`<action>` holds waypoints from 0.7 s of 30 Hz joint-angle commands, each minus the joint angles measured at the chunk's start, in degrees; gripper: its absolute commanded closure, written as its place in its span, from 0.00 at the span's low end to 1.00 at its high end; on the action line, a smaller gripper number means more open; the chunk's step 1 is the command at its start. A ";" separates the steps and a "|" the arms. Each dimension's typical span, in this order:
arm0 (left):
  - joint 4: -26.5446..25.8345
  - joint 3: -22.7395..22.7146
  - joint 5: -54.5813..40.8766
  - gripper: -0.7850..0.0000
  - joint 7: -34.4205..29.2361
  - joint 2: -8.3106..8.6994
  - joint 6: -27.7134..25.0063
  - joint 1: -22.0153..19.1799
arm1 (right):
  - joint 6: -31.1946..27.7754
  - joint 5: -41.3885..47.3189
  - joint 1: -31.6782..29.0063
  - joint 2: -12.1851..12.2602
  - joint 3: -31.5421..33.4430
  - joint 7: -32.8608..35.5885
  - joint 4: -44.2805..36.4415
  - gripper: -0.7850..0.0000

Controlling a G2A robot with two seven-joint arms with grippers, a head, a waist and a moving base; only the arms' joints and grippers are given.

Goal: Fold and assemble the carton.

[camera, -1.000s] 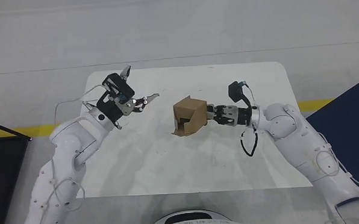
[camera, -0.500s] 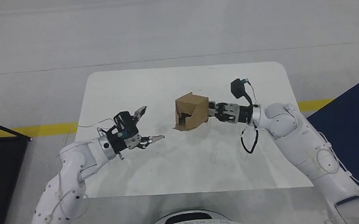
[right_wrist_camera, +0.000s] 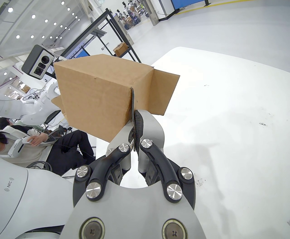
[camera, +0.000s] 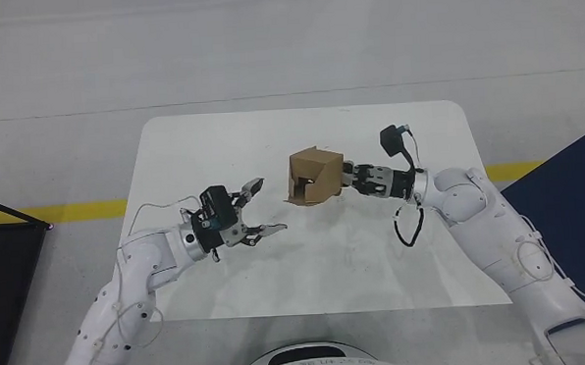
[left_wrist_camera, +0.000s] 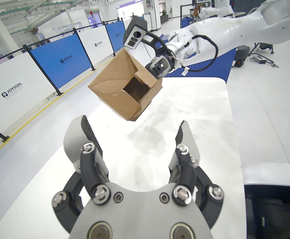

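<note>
A brown cardboard carton (camera: 314, 176) hangs above the white table (camera: 394, 266), tilted, with its partly folded flaps and a dark opening (left_wrist_camera: 136, 88) turned toward my left arm. My right gripper (camera: 345, 178) is shut on the carton's wall edge (right_wrist_camera: 132, 106); one flap (right_wrist_camera: 163, 91) sticks out beside the fingers (right_wrist_camera: 148, 126). My left gripper (camera: 260, 205) stands open over the table's left half, a short way from the carton, with nothing between its fingers (left_wrist_camera: 183, 138). In the left wrist view the carton (left_wrist_camera: 126, 88) floats ahead of the left gripper (left_wrist_camera: 132, 133).
The table's top (left_wrist_camera: 172, 126) bears faint smudges and nothing else. A yellow floor line (camera: 73, 210) runs past the table's left side. Blue and white barriers (left_wrist_camera: 61, 58) stand in the room behind.
My left arm swung down from the table's far left toward the middle and now points at the carton. The right gripper held the carton almost still.
</note>
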 commanded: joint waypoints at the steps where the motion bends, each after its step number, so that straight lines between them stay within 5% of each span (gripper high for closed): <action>1: 0.85 0.85 -3.06 0.42 -2.30 -0.21 0.08 -1.35 | 0.67 -0.08 0.04 -0.05 -0.09 -0.05 -0.04 1.00; 9: 4.45 4.53 -13.12 0.16 -9.66 -0.96 -2.96 -7.80 | 2.19 -0.37 0.90 -0.38 -1.39 1.46 -0.18 1.00; 21: 6.83 7.98 -15.06 0.11 -13.53 -1.70 -1.07 -11.92 | 2.05 -0.01 1.88 -0.68 -2.28 2.69 0.58 1.00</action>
